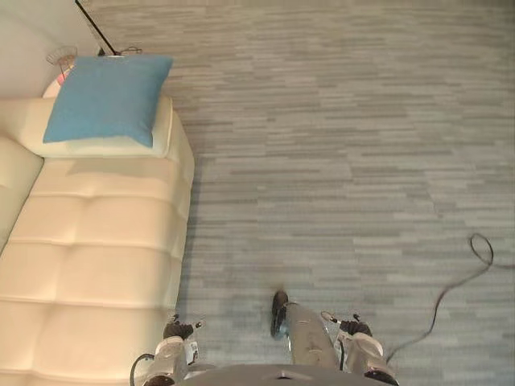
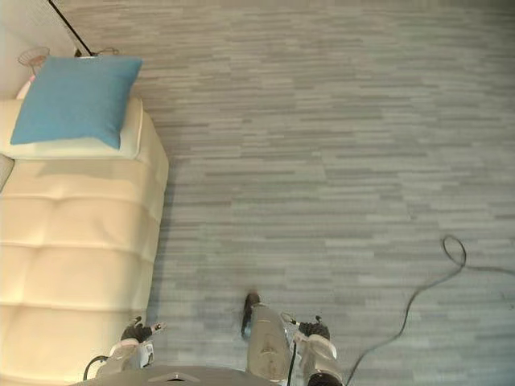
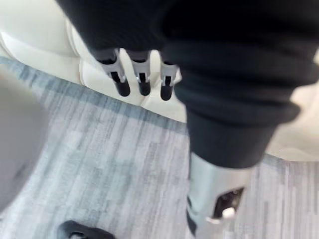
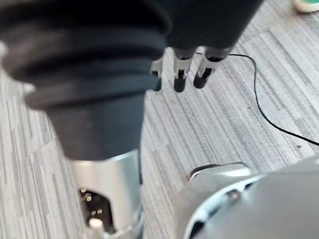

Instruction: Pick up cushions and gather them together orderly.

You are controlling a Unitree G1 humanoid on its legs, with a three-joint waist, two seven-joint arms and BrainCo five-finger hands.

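Note:
A blue square cushion [image 1: 109, 96] lies at the far end of a cream sofa [image 1: 96, 249], resting on a cream pad [image 1: 105, 146] that may be the armrest or another cushion. My left hand [image 3: 141, 74] hangs down beside the sofa's front edge [image 3: 45, 30], its fingers straight and holding nothing. My right hand [image 4: 180, 74] hangs over the grey carpet [image 4: 224, 129], fingers straight and holding nothing. Both hands are far from the blue cushion.
Grey striped carpet [image 1: 338, 161] stretches ahead and to the right of the sofa. Behind the sofa's far end a thin black pole [image 1: 96, 28] leans by the white wall, with a small wire-framed object [image 1: 61, 56] beside it.

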